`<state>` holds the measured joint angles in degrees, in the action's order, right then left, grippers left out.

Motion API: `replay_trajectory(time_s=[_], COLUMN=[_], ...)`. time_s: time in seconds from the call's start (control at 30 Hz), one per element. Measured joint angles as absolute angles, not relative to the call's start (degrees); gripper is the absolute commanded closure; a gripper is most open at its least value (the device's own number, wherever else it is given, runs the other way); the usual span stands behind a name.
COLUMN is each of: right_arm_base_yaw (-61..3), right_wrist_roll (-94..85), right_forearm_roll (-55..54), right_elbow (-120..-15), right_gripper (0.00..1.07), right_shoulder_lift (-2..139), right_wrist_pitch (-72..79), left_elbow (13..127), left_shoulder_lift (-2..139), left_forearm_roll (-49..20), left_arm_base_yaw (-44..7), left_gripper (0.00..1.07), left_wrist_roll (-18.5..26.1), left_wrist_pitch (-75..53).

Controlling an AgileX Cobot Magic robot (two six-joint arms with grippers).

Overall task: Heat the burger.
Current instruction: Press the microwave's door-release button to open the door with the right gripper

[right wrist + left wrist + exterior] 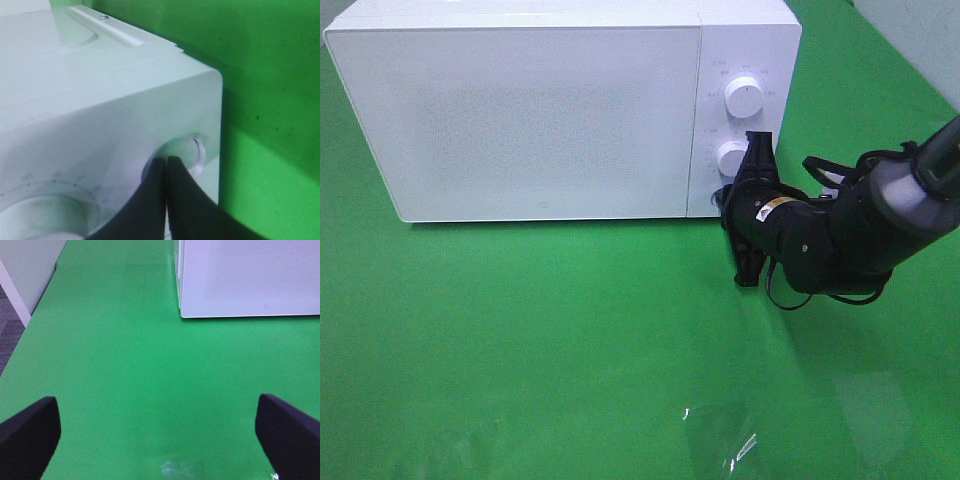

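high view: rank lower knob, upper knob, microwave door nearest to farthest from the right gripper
1. lower knob, at the tips of the right gripper
2. upper knob, above it on the panel
3. microwave door, away to the left

— What colour is the microwave (520, 110)?
— White all over. Its door (540, 120) carries a fine grey speckle of tiny dots across the middle.
— And the dials?
— The upper knob (744, 97) and the lower knob (728, 155) are white too, ringed with faint grey markings.
— The counter (570, 340)?
— A plain, bright green, with a pale patch of glare near the front.
— The right arm (840, 235)?
— Black, with a grey section higher up and a small yellow label (782, 204). The right fingers (150, 200) are black against the white knob.
— The left fingers (30, 432)?
— Black as well, with green between them. Past the counter's edge are a pale grey panel (30, 265) and dark grey floor (6, 335).
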<state>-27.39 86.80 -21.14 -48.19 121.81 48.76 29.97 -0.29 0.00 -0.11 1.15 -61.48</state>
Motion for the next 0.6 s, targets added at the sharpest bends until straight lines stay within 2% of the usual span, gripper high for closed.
replay_trajectory(time_s=[0.6], right_arm_base_yaw=[-28.6], right_wrist_roll=[84.2], right_forearm_roll=[-28.1], right_elbow=[-51.1], right_gripper=[1.07], right_shoulder_lift=[124.6], right_wrist_pitch=[51.6], left_elbow=[30.0], left_shoulder_lift=[-0.3], left_forearm_roll=[0.0], left_arm_base_yaw=[-0.1], left_gripper=[0.09], left_wrist_roll=[1.1], left_wrist_pitch=[-61.5])
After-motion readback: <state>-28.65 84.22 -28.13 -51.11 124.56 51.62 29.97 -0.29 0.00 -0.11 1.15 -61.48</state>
